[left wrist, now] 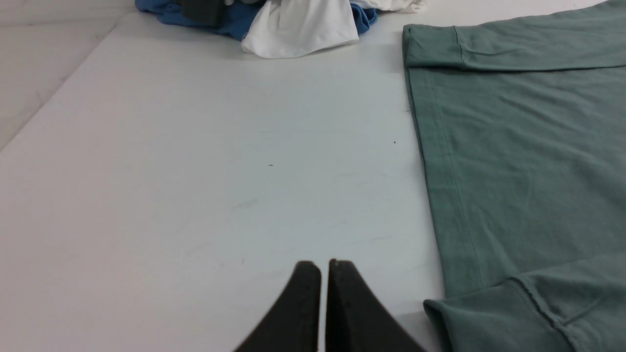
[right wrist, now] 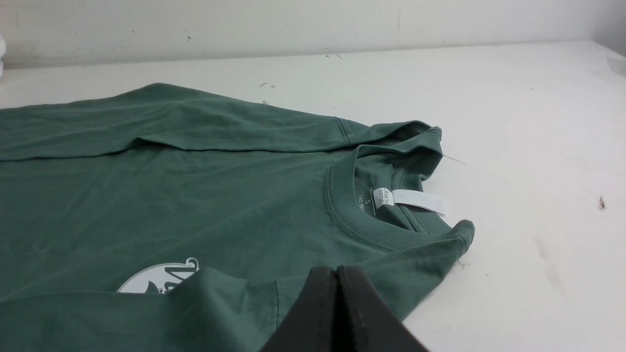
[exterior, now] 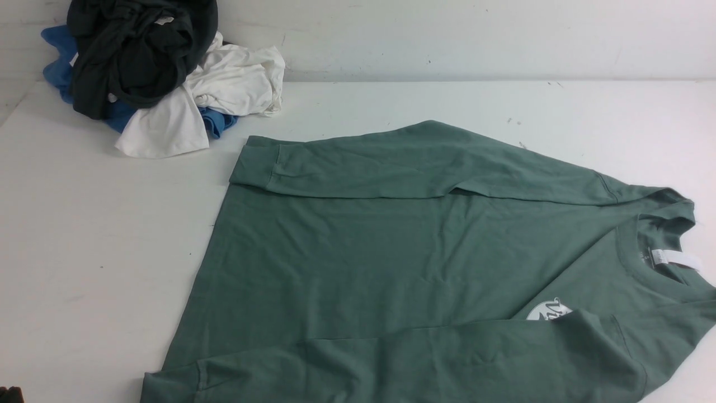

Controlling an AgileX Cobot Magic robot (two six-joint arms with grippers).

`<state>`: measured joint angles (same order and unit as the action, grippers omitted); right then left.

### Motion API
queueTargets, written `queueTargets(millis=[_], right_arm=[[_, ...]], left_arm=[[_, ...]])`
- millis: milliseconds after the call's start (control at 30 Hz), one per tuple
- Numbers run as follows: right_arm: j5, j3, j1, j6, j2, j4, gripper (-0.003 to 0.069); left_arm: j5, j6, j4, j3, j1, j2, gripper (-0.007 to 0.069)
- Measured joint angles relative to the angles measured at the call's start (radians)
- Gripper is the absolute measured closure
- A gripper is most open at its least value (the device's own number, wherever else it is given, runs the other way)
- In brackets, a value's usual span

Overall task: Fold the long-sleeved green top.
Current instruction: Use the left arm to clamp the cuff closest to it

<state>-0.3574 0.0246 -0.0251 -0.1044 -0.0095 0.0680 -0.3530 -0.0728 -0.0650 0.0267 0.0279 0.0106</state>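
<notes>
Top [exterior: 391, 252] lies flat, sleeves [exterior: 419, 162] folded in; body folds apparently remain. Left claw [left wrist: 324, 266] and right claw [right wrist: 337, 274] closed, empty.

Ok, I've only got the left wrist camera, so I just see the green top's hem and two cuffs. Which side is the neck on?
Observer: The green long-sleeved top has its collar toward the robot's right, with a white neck tag showing inside it.
Operator: Are the sleeves folded in all the way along?
Observer: Yes, both lie across the body, and the near sleeve covers part of the white chest logo.
Operator: And the right gripper?
Observer: The right gripper is shut, with nothing visibly between its tips, which show in front of the near shoulder beside the collar.
</notes>
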Motion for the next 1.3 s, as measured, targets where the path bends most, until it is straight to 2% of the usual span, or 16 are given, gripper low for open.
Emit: queueTargets(millis=[67, 200, 300, 367, 433, 533, 567, 600, 767, 833, 933, 967, 1033, 1133, 1233, 1300], right_arm=[[0.0, 0.0, 0.0, 0.0, 0.0, -0.004, 0.0674], [-0.001, 0.0, 0.0, -0.005, 0.0, -0.08, 0.0674], [-0.002, 0.0, 0.0, -0.057, 0.0, -0.262, 0.0674], [-0.003, 0.0, 0.0, -0.094, 0.0, -0.357, 0.0674], [-0.008, 0.001, 0.0, -0.177, 0.0, -0.567, 0.0674], [-0.007, 0.0, 0.0, -0.241, 0.0, -0.809, 0.0674], [-0.007, 0.0, 0.0, -0.241, 0.0, -0.809, 0.0674], [-0.002, 0.0, 0.0, -0.247, 0.0, -0.892, 0.0674], [0.0, 0.0, 0.0, -0.221, 0.0, -0.906, 0.0674], [-0.005, 0.0, 0.0, -0.189, 0.0, -0.885, 0.0674], [-0.008, 0.0, 0.0, -0.136, 0.0, -0.883, 0.0674], [-0.016, -0.006, 0.0, -0.062, 0.0, -0.879, 0.0674], [-0.037, -0.026, 0.0, 0.032, 0.0, -0.864, 0.0674], [-0.029, -0.128, 0.0, 0.189, 0.02, -0.811, 0.0674], [-0.01, -0.252, 0.0, 0.283, 0.11, -0.717, 0.0674], [-0.031, -0.387, 0.0, 0.346, 0.258, -0.605, 0.0674]], left_arm=[[0.001, 0.006, -0.008, 0.0, 0.0, 0.0, 0.0618], [0.016, 0.115, -0.192, 0.0, 0.0, 0.0, 0.0618], [0.031, 0.269, -0.466, 0.0, 0.0, 0.0, 0.0618], [0.037, 0.323, -0.581, 0.001, 0.0, 0.0, 0.0618], [0.044, 0.383, -0.765, 0.001, 0.0, 0.0, 0.0618], [0.047, 0.39, -0.888, 0.001, 0.0, 0.0, 0.0618], [0.048, 0.39, -0.893, 0.001, 0.0, 0.0, 0.0618], [0.052, 0.39, -0.914, 0.001, 0.0, 0.0, 0.0618], [0.056, 0.373, -0.926, 0.001, 0.0, 0.0, 0.0618], [0.038, 0.303, -0.926, -0.013, 0.0, 0.0, 0.0618], [0.006, 0.142, -0.917, -0.085, 0.0, 0.0, 0.0618], [-0.022, -0.009, -0.902, -0.166, 0.0, 0.0, 0.0618], [-0.064, -0.133, -0.872, -0.248, 0.0, -0.009, 0.0618], [-0.212, -0.254, -0.736, -0.416, 0.0, -0.122, 0.0618], [-0.417, -0.246, -0.549, -0.582, 0.0, -0.295, 0.0618], [-0.623, -0.208, -0.372, -0.735, 0.0, -0.468, 0.0618]])
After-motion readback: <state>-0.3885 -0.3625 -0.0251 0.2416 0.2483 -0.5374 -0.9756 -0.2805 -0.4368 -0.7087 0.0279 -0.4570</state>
